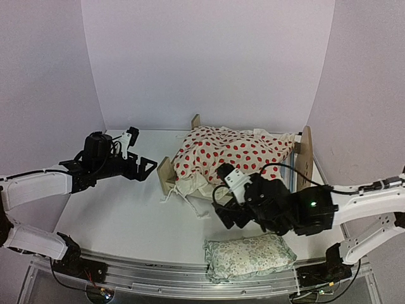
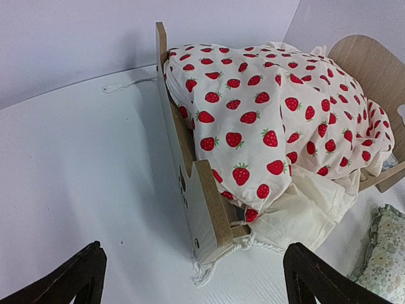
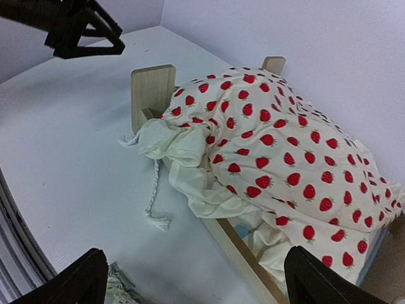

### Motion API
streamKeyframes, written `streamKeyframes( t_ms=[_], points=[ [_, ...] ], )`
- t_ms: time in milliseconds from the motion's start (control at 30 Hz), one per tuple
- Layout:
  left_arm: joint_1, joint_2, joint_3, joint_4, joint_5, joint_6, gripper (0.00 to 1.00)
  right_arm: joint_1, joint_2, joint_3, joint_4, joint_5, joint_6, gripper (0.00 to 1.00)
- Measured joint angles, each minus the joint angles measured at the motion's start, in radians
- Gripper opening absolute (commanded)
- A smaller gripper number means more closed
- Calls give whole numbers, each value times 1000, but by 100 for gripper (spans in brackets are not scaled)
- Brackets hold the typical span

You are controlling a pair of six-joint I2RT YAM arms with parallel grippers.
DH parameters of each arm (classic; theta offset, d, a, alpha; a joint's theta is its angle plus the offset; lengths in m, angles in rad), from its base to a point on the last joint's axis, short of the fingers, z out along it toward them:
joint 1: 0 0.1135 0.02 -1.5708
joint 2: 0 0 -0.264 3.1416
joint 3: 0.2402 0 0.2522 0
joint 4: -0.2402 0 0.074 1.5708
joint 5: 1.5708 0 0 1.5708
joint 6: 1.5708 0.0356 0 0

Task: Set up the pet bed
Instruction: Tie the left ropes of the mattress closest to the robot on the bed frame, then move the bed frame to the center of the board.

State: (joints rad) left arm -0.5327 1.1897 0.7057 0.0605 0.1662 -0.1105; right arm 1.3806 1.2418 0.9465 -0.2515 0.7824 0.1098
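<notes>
The pet bed [image 1: 307, 157] sits mid-way across the table [image 1: 114, 209] under a heaped, floppy cushion [image 1: 235, 152], probably light, stiff wood best held by its end boards, while the left gripper [image 2: 193, 275] and right gripper [image 3: 193, 278] gape empty.

Bright, even, diffuse light, no clear source direction; walls [image 1: 209, 63] read pale lilac. Shadows faint & soft: slight grey on table [image 1: 126, 209] beneath left gripper [image 1: 140, 152], gentle shading in strawberry-print cushion [image 2: 272, 114] folds ahead of it. No glare. Wrist views sharp; top view bows at edges, mild grain.
</notes>
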Motion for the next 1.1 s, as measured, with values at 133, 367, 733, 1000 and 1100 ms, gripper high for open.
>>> streamKeyframes(
  t_ms=[133, 367, 733, 1000, 1100],
  points=[
    [0, 41, -1, 24, 27, -18, 82, 2, -148, 13, -157, 80, 79, 98],
    [-2, 227, -1, 72, 86, -48, 74, 1, -260, 60, -304, 267, 109, 96],
    [-66, 380, 19, 237, 94, -35, 33, 1, -276, 77, -351, 324, 96, 96],
    [-80, 436, 28, 288, -97, 5, 15, 1, -223, 124, -356, 358, 74, 97],
    [-63, 435, 28, 288, -144, 6, 16, 1, -186, 138, -356, 366, 66, 98]
  ],
)
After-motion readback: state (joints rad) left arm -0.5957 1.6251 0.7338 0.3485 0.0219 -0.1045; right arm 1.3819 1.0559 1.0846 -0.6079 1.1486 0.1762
